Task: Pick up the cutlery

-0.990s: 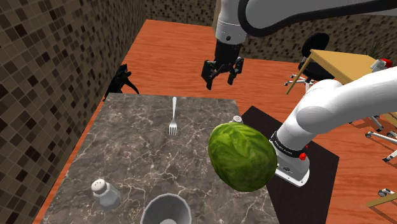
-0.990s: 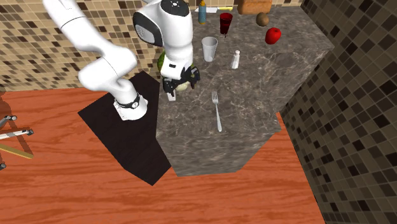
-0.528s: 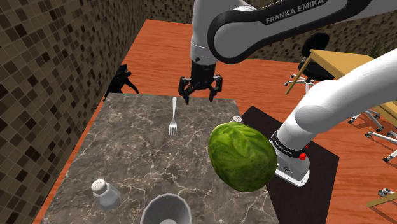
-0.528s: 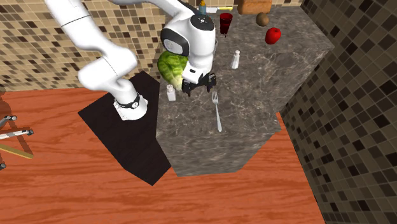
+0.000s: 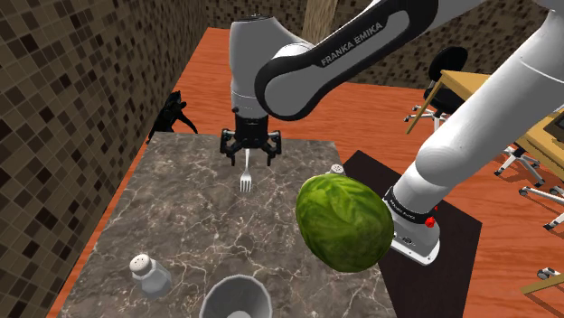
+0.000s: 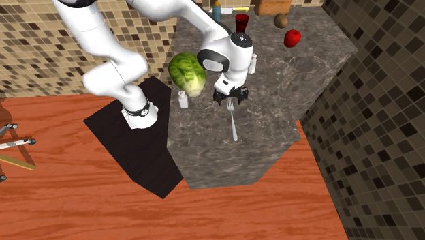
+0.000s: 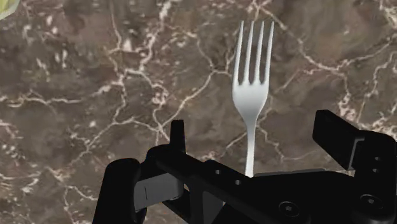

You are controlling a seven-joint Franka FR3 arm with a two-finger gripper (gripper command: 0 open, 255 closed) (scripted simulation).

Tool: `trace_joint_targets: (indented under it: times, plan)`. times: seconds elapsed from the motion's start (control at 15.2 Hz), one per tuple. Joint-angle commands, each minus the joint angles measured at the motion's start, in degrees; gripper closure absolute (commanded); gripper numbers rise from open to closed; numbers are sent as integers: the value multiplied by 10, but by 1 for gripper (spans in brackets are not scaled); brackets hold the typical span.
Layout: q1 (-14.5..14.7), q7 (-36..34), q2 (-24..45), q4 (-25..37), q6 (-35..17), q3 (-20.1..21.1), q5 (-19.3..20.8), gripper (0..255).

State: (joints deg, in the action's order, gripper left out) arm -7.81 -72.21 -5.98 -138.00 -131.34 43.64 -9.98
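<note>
- The all-black 2-finger gripper [image 5: 250, 155] is held low over a dark brown marble counter with white veins [image 5: 172, 217], and is pointed straight down at it.
- Its 2 fingers [image 7: 177, 135] are spread wide, and nothing is clasped between them.
- A silver metal fork [image 5: 245, 178] is laid flat on the counter directly under the gripper.
- In the wrist view, the fork's thin handle is seen running between the fingers and is touched by neither. Its 4 tines are pointed away past the fingertips.
- A round green head of lettuce [image 5: 344, 222] is set on the counter near the gripper, on the side of the arm's stand.
- A small white shaker [image 6: 182, 99] is placed just beside the lettuce.
- A second white shaker [image 5: 147, 274] and a grey cup [image 5: 235, 298] are found well apart from the gripper.
</note>
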Motion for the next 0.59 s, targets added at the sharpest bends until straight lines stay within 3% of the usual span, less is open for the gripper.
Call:
trace_joint_targets:
  times: [0.0, 0.53]
  plan:
    - [-4, -43, 38, 14, -19, 11, 30, 0]
    - [-2, -76, 91, -1, -74, 9, 79, 0]
